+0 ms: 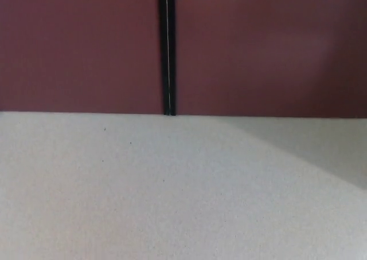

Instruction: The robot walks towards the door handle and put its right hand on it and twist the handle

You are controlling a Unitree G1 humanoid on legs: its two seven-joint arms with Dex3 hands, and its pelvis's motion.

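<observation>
A dark red double door [80, 48] fills the upper part of the head view, its two leaves meeting at a black vertical seam [167, 48] with a thin bright line in it. No door handle shows in this frame. Neither of my hands nor any part of my arms is in the picture.
Pale speckled floor [172, 191] runs from the bottom of the door to the lower edge of the picture. A soft shadow [327, 148] darkens the floor at the right, near the door's base.
</observation>
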